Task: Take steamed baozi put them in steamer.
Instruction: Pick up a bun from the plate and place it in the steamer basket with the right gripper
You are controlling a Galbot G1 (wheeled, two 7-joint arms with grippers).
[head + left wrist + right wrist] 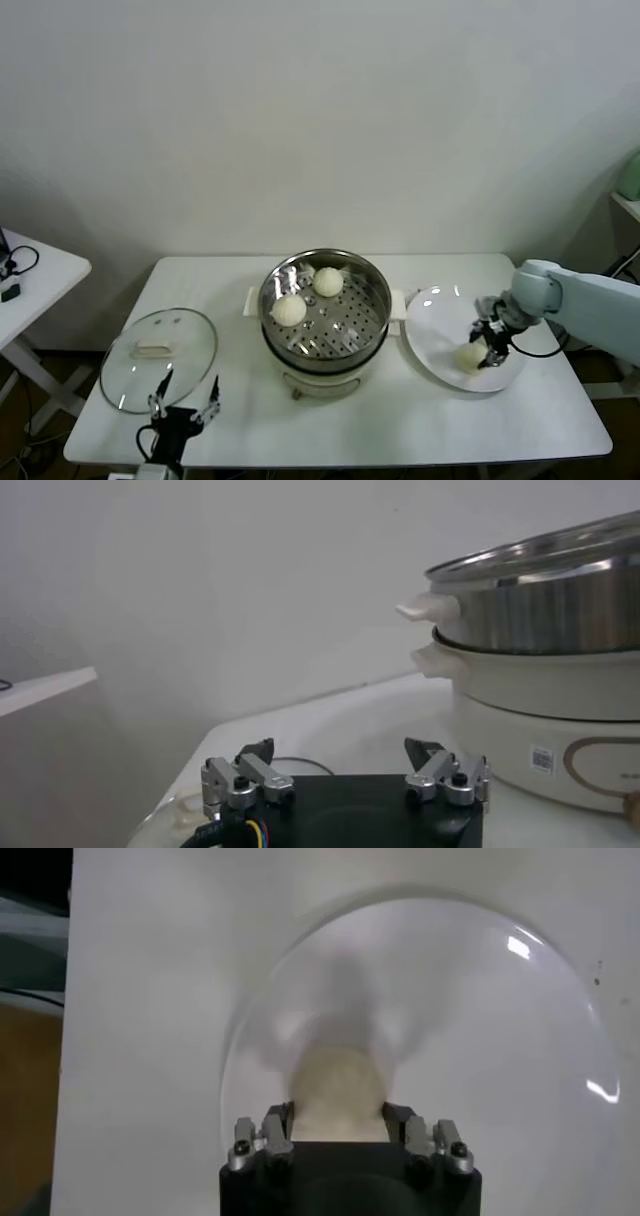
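The bun [468,356] on the plate [430,320] looks soft, light and easily dented, so I judge it wants a gentle pinch across its widest part, low on the dome, with little squeeze; its smooth skin may slip if taken near the top. The right hand [490,345] is down over the plate, its fingers [272,1133] set to either side of the bun [338,1093] and close against its flanks; whether they press it yet I cannot tell. Two buns [289,310] [328,282] lie on the perforated tray of the steamer [325,345], well apart from the plate, mid-table [400,430]. The left hand [184,402] waits at the table's near edge by the lid [158,345], its fingers [262,772] spread and empty.
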